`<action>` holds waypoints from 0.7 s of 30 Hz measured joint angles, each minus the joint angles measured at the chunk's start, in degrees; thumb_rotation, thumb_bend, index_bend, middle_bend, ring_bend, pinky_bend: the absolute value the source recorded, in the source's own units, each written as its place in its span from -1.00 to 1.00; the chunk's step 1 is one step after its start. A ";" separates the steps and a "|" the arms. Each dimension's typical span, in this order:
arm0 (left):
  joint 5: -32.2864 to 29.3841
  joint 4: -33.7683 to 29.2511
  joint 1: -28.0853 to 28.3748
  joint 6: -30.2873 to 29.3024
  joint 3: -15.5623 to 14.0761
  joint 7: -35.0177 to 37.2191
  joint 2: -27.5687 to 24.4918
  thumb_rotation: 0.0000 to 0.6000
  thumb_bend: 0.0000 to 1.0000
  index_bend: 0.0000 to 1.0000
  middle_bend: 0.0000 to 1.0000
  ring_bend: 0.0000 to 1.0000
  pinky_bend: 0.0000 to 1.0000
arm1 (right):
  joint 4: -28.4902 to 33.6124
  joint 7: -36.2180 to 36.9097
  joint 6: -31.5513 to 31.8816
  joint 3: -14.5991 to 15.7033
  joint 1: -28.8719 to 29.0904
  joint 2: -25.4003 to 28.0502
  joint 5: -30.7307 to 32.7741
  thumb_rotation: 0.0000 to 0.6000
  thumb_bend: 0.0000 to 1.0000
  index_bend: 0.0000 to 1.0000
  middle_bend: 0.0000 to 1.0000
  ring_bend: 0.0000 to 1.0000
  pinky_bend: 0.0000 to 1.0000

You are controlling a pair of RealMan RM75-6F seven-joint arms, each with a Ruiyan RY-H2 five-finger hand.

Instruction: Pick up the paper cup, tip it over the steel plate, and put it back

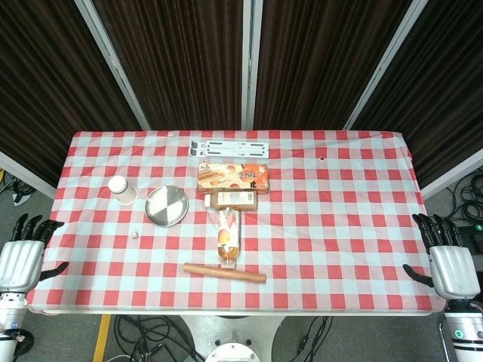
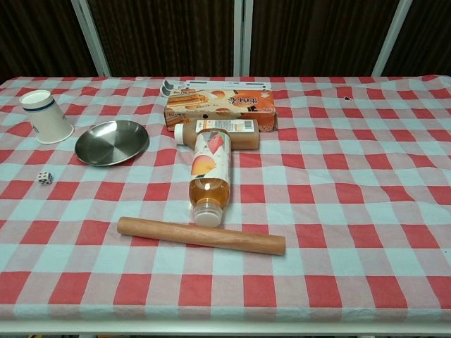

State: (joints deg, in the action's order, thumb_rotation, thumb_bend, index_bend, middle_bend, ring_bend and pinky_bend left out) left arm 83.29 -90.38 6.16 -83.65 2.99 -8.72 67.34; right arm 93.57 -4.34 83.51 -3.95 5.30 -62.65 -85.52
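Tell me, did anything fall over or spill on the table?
Nothing has spilled. The juice bottle lies on its side, cap toward the rolling pin, and a smaller bottle lies flat behind it. The paper cup stands upside down beside the steel plate.

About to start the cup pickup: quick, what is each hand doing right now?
Left hand: open, holding nothing, at the table's edge.
Right hand: open, holding nothing, at the opposite edge.
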 measured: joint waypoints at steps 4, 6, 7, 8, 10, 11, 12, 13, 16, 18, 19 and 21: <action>-0.72 1.78 -0.26 -0.86 0.45 -0.18 2.14 1.00 -1.00 -0.56 -0.57 -0.79 -0.90 | 0.76 -0.09 0.83 -0.41 -0.21 0.58 0.26 1.00 -0.92 -1.00 -0.83 -1.00 -0.93; -1.06 2.37 -0.43 -1.12 0.54 -0.28 3.05 1.00 -1.00 -0.56 -0.57 -0.79 -0.90 | 1.13 -0.20 0.99 -0.55 -0.30 0.84 0.44 1.00 -0.92 -1.00 -0.83 -1.00 -0.93; -1.13 2.55 -0.46 -1.12 0.55 -0.30 3.34 1.00 -1.00 -0.56 -0.57 -0.79 -0.90 | 1.25 -0.10 0.93 -0.58 -0.28 0.94 0.49 1.00 -0.91 -1.00 -0.83 -1.00 -0.93; -1.16 2.68 -0.45 -1.06 0.54 -0.29 3.56 1.00 -1.00 -0.56 -0.57 -0.79 -0.90 | 1.44 0.06 0.74 -0.61 -0.19 1.10 0.50 1.00 -0.91 -1.00 -0.83 -1.00 -0.93; -1.18 2.78 -0.30 -0.76 0.54 -0.25 3.84 1.00 -1.00 -0.56 -0.57 -0.79 -0.90 | 1.61 0.17 0.47 -0.61 0.00 1.36 0.40 1.00 -0.92 -1.00 -0.83 -1.00 -0.93; -1.19 2.83 -0.19 -0.65 0.60 -0.27 3.97 1.00 -1.00 -0.56 -0.57 -0.79 -0.89 | 1.63 0.21 0.39 -0.62 0.08 1.48 0.34 1.00 -0.92 -1.00 -0.83 -1.00 -0.93; -1.21 2.91 0.01 -0.46 0.69 -0.30 4.13 1.00 -1.00 -0.56 -0.57 -0.79 -0.89 | 1.63 0.25 0.38 -0.66 0.12 1.52 0.33 1.00 -0.92 -1.00 -0.83 -1.00 -0.93; -1.25 2.96 0.19 -0.26 0.79 -0.32 4.24 1.00 -1.00 -0.55 -0.57 -0.79 -0.89 | 1.62 0.29 0.38 -0.71 0.15 1.56 0.36 1.00 -0.92 -1.00 -0.83 -1.00 -0.93; -1.61 3.14 1.13 1.04 1.28 -0.35 4.58 1.00 -1.00 -0.48 -0.47 -0.71 -0.80 | 1.48 0.37 0.26 -0.98 0.35 1.71 0.56 1.00 -0.92 -1.00 -0.83 -1.00 -0.93; -1.96 3.45 2.24 2.65 1.74 -0.28 4.92 1.00 -1.00 -0.44 -0.35 -0.59 -0.65 | 1.47 0.34 -0.07 -1.17 0.63 1.87 0.72 1.00 -0.91 -1.00 -0.83 -1.00 -0.93; -2.11 3.66 2.83 3.51 1.96 -0.17 5.11 1.00 -1.00 -0.40 -0.28 -0.50 -0.48 | 1.50 0.30 -0.22 -1.27 0.80 1.98 0.75 1.00 -0.92 -1.00 -0.83 -1.00 -0.93; -2.49 4.36 4.35 5.87 2.44 0.41 5.65 1.00 -1.00 -0.34 -0.14 -0.31 -0.17 | 1.63 0.20 -0.52 -1.44 1.16 2.30 0.70 1.00 -0.92 -1.00 -0.83 -1.00 -0.93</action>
State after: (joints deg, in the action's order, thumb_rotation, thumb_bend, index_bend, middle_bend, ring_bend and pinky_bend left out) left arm 80.80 -86.02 10.51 -77.78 5.43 -8.31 72.99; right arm 95.20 -4.14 82.99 -5.39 6.47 -60.36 -84.82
